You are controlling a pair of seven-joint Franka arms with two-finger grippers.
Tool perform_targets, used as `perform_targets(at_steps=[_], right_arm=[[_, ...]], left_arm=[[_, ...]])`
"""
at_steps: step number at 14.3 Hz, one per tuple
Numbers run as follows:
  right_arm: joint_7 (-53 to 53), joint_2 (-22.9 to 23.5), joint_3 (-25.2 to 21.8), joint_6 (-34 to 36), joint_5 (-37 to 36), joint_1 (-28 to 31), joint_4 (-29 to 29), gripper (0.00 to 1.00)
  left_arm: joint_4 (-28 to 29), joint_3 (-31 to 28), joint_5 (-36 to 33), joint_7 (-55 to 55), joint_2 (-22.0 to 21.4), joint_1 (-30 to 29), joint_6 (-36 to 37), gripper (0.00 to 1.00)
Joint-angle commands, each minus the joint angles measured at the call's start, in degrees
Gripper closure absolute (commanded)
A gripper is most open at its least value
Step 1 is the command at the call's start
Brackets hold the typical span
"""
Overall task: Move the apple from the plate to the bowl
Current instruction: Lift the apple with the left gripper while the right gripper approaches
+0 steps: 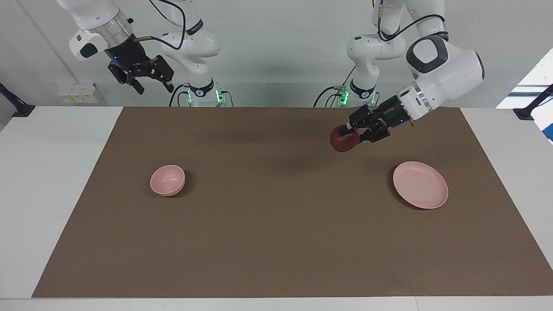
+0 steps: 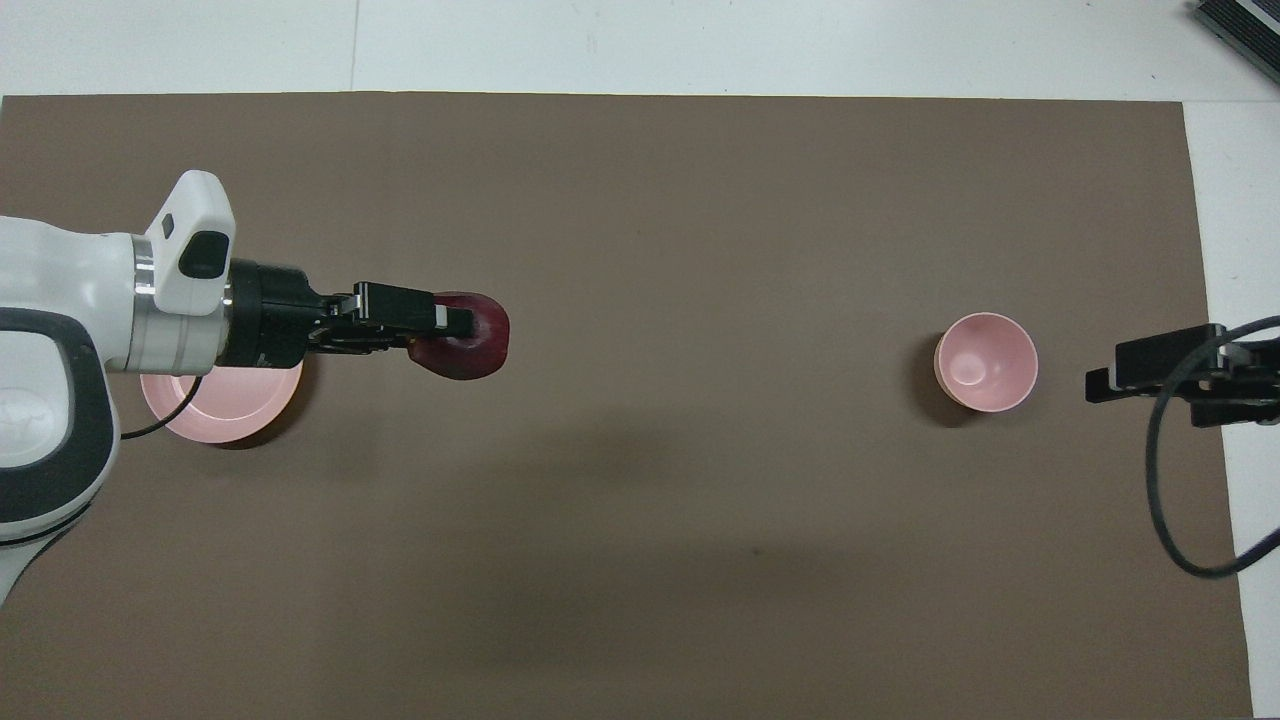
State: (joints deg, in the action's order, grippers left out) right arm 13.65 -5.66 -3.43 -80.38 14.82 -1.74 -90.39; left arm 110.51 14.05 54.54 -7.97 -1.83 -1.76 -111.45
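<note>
My left gripper [image 1: 348, 130] [image 2: 452, 322] is shut on the dark red apple [image 1: 344, 141] [image 2: 468, 340] and holds it in the air over the bare brown mat, off to one side of the plate. The pale pink plate [image 1: 420, 184] [image 2: 215, 408] lies at the left arm's end of the table with nothing on it; the left arm hides part of it in the overhead view. The small deep pink bowl [image 1: 167, 179] [image 2: 986, 361] stands toward the right arm's end with nothing in it. My right gripper [image 1: 150, 83] [image 2: 1112, 378] hangs open, high over the right arm's end of the table.
A brown mat [image 1: 276, 242] covers most of the white table [image 1: 47, 181]. A black cable [image 2: 1165, 480] loops from the right arm over the mat's edge. Black clamps [image 1: 17, 108] stand at the table's corners nearest the robots.
</note>
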Motion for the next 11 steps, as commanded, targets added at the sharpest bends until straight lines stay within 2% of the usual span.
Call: perform_targets(at_steps=[1, 3, 6, 11], right_arm=[[9.7, -1.3, 0.4, 0.5, 6.1, 0.0, -2.6, 0.00], [20.5, -1.0, 0.5, 0.5, 11.1, -0.8, -2.8, 0.00], [29.4, -0.4, 0.5, 0.3, 15.9, -2.1, -2.9, 0.00], [45.6, 1.0, 0.5, -3.5, 24.2, -5.5, -2.8, 0.00]], left_arm=[[0.1, 0.2, 7.7, 1.0, -1.2, 0.2, 0.6, 1.00], [0.5, 1.7, 11.6, 1.2, -1.6, 0.2, 0.4, 1.00], [0.8, 3.3, 17.6, 2.7, -2.6, 0.3, -0.6, 1.00], [2.1, 9.1, 25.0, 3.2, -3.4, 0.3, -12.5, 1.00]])
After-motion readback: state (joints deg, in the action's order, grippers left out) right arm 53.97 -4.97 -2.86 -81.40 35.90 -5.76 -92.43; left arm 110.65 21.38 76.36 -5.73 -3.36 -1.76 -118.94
